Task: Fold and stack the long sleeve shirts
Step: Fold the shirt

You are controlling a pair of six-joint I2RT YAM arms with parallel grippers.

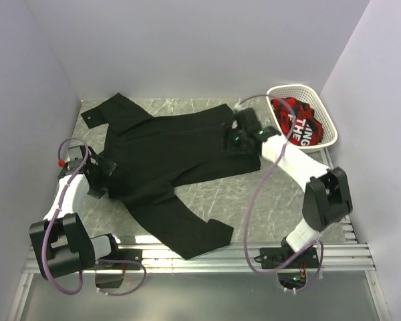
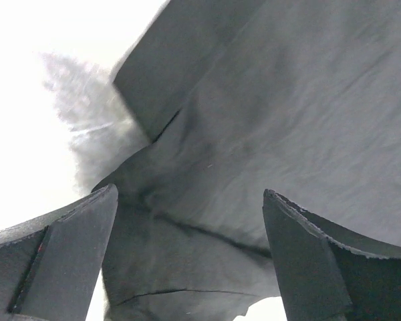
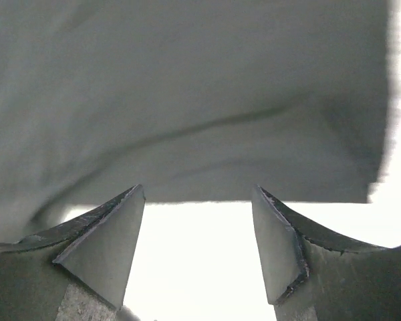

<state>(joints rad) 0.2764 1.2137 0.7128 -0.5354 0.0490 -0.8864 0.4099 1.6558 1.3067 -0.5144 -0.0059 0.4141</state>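
- We see the left gripper [image 1: 107, 174] near the table's [image 1: 267, 194] left edge, jaws spread and gripping nothing, with fabric directly beneath.
- Black long sleeve shirt [image 1: 167, 150] lies spread across the table's middle, one sleeve reaching the near edge.
- We see the right gripper [image 1: 237, 134] over the shirt's right end, jaws spread and empty, hem just past the fingertips.
- White basket [image 1: 329, 130] sits in the far right corner.
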